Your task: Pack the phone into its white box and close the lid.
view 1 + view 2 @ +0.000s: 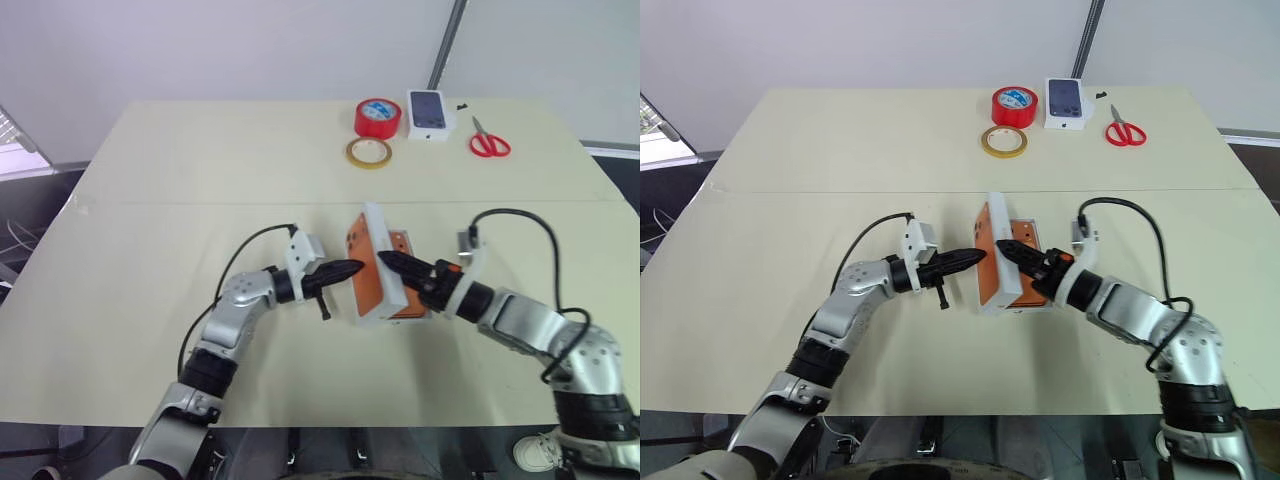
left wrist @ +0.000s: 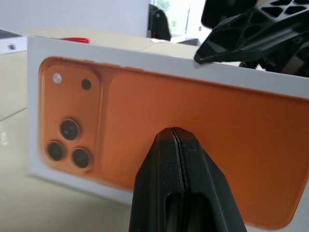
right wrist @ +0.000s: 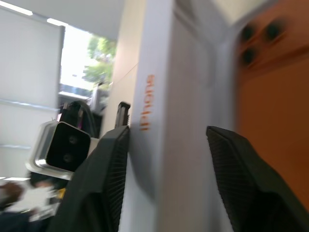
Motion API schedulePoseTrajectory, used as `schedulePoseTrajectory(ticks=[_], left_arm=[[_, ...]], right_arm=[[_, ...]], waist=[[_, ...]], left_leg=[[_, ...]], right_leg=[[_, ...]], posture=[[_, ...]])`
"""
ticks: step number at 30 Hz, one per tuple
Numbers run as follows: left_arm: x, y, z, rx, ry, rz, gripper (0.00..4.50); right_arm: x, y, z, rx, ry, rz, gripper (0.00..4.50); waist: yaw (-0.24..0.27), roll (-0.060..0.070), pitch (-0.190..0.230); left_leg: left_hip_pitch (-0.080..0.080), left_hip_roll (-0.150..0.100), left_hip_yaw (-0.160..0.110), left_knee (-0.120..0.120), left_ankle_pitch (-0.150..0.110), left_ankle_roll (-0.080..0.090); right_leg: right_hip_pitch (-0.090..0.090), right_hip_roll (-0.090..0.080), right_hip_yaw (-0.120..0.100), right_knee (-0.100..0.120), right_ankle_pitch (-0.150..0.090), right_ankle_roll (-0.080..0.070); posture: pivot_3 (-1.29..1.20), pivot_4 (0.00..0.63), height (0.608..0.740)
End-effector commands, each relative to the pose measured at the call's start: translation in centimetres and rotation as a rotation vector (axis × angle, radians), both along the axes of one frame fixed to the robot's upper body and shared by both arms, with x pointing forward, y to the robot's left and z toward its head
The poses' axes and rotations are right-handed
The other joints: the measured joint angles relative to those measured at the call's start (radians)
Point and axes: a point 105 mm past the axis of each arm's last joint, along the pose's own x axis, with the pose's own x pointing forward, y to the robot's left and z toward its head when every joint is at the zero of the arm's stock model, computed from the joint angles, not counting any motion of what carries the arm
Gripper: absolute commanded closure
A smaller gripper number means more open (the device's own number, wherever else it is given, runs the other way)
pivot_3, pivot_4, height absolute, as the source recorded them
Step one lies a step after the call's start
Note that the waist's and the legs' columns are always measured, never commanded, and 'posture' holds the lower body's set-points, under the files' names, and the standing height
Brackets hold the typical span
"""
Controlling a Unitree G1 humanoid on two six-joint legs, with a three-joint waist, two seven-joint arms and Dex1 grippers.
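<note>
The lid (image 1: 368, 295) stands on its long edge at mid-table. Its top face, printed with an orange phone picture (image 2: 241, 145), faces my left gripper. The left gripper (image 1: 355, 268) is shut, and its joined tips (image 2: 175, 130) touch that face. Just right of the lid the white box (image 1: 402, 231) lies flat with the copper-orange phone (image 1: 401, 245) inside, lenses toward the far end (image 3: 270, 96). My right gripper (image 1: 385, 260) reaches over the box. Its fingers stand apart on either side of the lid's upper side wall (image 3: 164, 87), which bears orange lettering.
At the far edge of the cream table (image 1: 200, 200) are a red tape roll (image 1: 377, 117), a tan tape roll (image 1: 368, 152), a small white box printed with a dark phone picture (image 1: 428, 112) and red scissors (image 1: 489, 143).
</note>
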Motion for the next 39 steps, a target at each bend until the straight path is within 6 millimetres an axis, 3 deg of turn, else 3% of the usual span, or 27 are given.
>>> schedulePoseTrajectory(ticks=[1, 4, 6, 7, 10, 13, 17, 22, 28, 34, 39], left_arm=[[0.1, -1.7, 0.6, -0.007, -0.042, -0.041, 4.5], [0.1, -2.9, 0.7, -0.022, -0.039, -0.066, 4.5], [0.2, -3.0, 0.8, -0.028, -0.04, -0.066, 4.5], [0.2, -3.0, 0.9, -0.027, -0.043, -0.064, 4.5], [0.4, -1.7, 1.5, -0.026, -0.064, -0.049, 4.5], [0.6, 0.0, 2.0, -0.013, -0.067, -0.018, 4.5], [0.6, 1.9, 1.3, 0.07, -0.069, 0.025, 4.5], [0.9, 2.9, -1.0, 0.164, 0.029, 0.057, 4.5], [0.5, 1.4, -1.9, 0.198, 0.053, 0.016, 4.5], [0.9, -0.8, -0.9, 0.151, 0.029, -0.006, 4.5], [1.0, -1.1, 0.2, 0.128, -0.001, -0.016, 4.5]], right_arm=[[-0.9, -2.3, 2.0, -0.148, -0.159, 0.018, 2.15], [1.1, -6.5, 2.9, -0.245, -0.237, -0.156, 2.15], [1.8, -7.3, 3.7, -0.291, -0.319, -0.211, 2.15], [1.7, -6.7, 3.8, -0.305, -0.344, -0.187, 2.15], [1.1, -3.4, 0.8, -0.561, -0.42, -0.046, 2.95], [2.2, -3.5, 0.4, -0.682, -0.503, -0.105, 4.41], [3.4, -4.4, -1.1, -0.875, -0.541, -0.11, 4.47], [4.3, -3.5, -1.3, -0.904, -0.593, -0.116, 4.47], [4.0, -2.1, -2.0, -0.916, -0.61, -0.037, 4.47], [3.7, -2.0, -2.0, -0.927, -0.616, -0.008, 4.47], [3.5, -2.6, -2.2, -0.952, -0.605, -0.021, 4.47]], waist=[[0.006, 0.0, 0.0], [0.002, -0.001, 0.001], [0.001, -0.001, 0.001], [0.002, -0.001, 0.001], [0.0, -0.001, 0.001], [-0.007, 0.0, 0.001], [-0.005, 0.0, 0.001], [-0.003, 0.0, 0.001], [-0.002, 0.0, 0.001], [-0.002, 0.0, 0.001], [-0.002, 0.0, 0.001]], left_leg=[[0.0, 0.0, 0.0, 0.0, 0.0, 0.0], [0.0, 0.0, 0.001, 0.0, 0.0, 0.0], [0.001, 0.0, 0.001, 0.0, 0.0, 0.0], [0.001, 0.0, 0.001, 0.0, 0.0, 0.0], [0.002, 0.001, 0.001, 0.0, 0.0, 0.0], [0.002, 0.001, 0.0, 0.0, 0.0, 0.0], [0.001, 0.001, 0.001, 0.001, 0.0, 0.0], [0.002, 0.001, 0.0, 0.001, 0.0, 0.0], [0.002, 0.001, 0.0, 0.001, 0.0, 0.0], [0.002, 0.0, 0.0, 0.001, 0.0, 0.0], [0.002, 0.0, 0.0, 0.001, 0.0, 0.0]], right_leg=[[0.0, 0.0, 0.0, 0.0, 0.0, 0.0], [0.0, 0.001, 0.0, 0.0, 0.0, 0.0], [0.001, 0.001, 0.001, 0.0, 0.0, 0.0], [0.001, 0.001, 0.001, 0.0, 0.0, 0.0], [0.0, 0.002, 0.0, 0.001, 0.0, 0.0], [0.0, 0.002, 0.001, 0.001, 0.0, 0.0], [0.0, 0.002, 0.001, 0.002, 0.0, 0.0], [0.0, 0.001, 0.0, 0.002, 0.0, 0.0], [0.0, 0.001, 0.0, 0.002, 0.0, 0.0], [0.0, 0.001, 0.0, 0.002, 0.0, 0.0], [0.0, 0.001, 0.0, 0.002, 0.0, 0.0]], posture=[[0.0, 0.15, 0.74], [0.0, 0.15, 0.74], [0.0, 0.15, 0.74], [0.0, 0.15, 0.74], [0.0, 0.15, 0.74], [0.0, 0.15, 0.74], [0.0, 0.15, 0.74], [0.0, 0.15, 0.74], [0.0, 0.15, 0.74], [0.0, 0.15, 0.74], [0.0, 0.15, 0.74]])
